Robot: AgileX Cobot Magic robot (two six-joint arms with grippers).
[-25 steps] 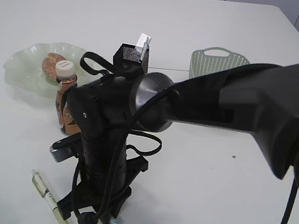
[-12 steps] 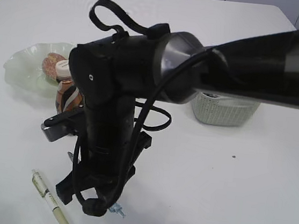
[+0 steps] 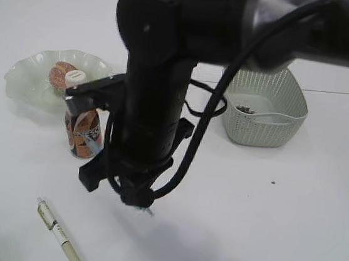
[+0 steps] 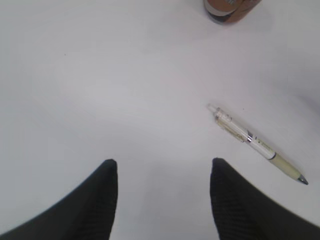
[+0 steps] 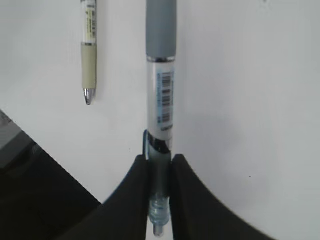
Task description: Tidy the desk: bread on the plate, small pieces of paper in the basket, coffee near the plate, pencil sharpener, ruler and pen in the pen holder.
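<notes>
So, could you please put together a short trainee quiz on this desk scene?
1. True or false: the right gripper is shut on a pen.
2. Which lies in the basket? A) paper scraps B) bread C) ruler
3. Fill in: a second pen lies on the ___.

Key: 1 true; 2 A; 3 table.

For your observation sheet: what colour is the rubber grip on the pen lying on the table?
Beige; the pen has a white barrel. Best seen in the left wrist view.
</notes>
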